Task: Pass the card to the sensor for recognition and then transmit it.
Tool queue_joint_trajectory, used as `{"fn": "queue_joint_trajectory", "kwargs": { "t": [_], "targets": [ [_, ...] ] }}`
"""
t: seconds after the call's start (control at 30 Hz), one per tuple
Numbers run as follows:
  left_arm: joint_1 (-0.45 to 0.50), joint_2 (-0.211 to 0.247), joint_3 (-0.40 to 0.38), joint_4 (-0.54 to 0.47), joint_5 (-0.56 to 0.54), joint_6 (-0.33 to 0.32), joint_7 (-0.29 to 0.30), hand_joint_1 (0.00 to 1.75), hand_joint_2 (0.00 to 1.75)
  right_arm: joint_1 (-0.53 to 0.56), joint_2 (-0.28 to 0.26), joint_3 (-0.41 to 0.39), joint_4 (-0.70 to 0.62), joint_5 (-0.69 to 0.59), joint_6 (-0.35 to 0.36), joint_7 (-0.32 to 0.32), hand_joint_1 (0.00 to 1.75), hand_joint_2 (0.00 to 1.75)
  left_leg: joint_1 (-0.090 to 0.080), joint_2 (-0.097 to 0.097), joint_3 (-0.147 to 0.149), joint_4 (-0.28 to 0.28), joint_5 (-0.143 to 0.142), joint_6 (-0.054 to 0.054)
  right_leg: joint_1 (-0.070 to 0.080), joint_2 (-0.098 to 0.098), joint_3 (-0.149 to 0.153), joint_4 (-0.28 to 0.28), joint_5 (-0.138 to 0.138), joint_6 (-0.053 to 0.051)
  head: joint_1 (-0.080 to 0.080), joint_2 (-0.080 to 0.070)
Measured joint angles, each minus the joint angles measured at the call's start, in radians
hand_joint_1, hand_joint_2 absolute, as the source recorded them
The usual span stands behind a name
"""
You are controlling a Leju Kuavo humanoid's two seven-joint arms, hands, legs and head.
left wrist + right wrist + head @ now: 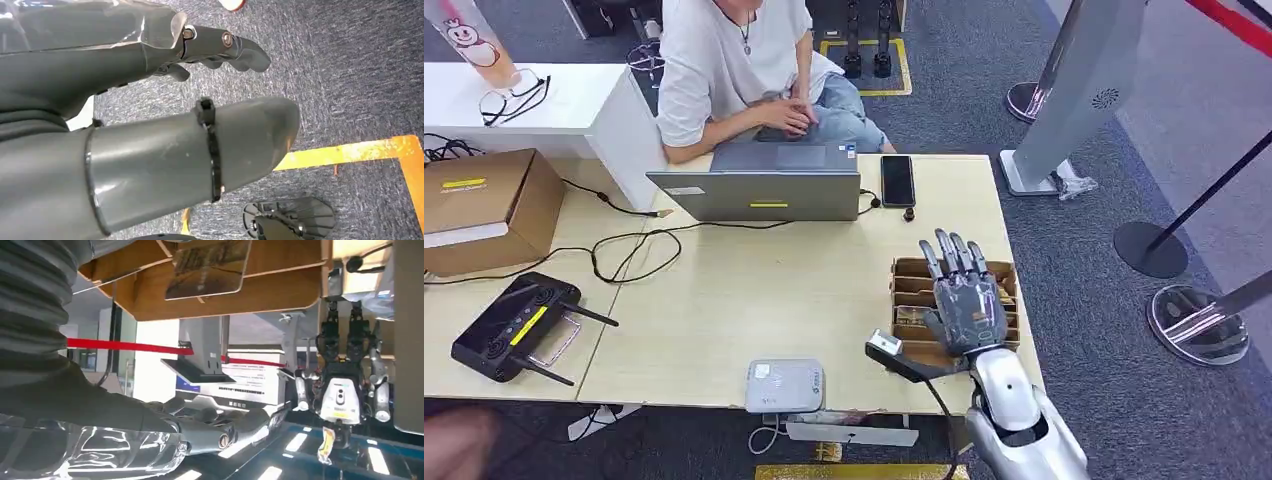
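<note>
Right robot hand [964, 300]: hovered above the wooden card box [908, 298], fingers extended and spread, nothing in its grasp.
Card [209, 267]: stood in the card box beneath the right robot hand, not held.
Sensor [785, 386]: white reader on the table [804, 290] edge, left of the right robot hand, well apart.
Left robot hand [150, 125]: hung over grey carpet, fingers loosely curled, empty.
Laptop [759, 185]: beyond the right robot hand, before a seated person [734, 60].

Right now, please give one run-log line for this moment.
right hand: open, over card holder | card: in holder, not gripped | left hand: hanging, empty | sensor: untouched
</note>
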Motion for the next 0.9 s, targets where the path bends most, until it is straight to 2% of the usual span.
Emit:
{"fn": "queue_joint_trajectory", "kwargs": {
  "t": [0.9],
  "targets": [
    [-0.006, -0.001, 0.0, 0.0, -0.021, -0.006, 0.016, 0.0, 0.0, -0.03, -0.002, -0.021, 0.037, 0.021, 0.048, 0.025, 0.0, 1.75, 0.0, 0.0, 0.0, 0.0, 0.0, 0.0, 0.0, 0.0, 0.0, 0.0, 0.0, 0.0, 0.0, 0.0]
  ]
}}
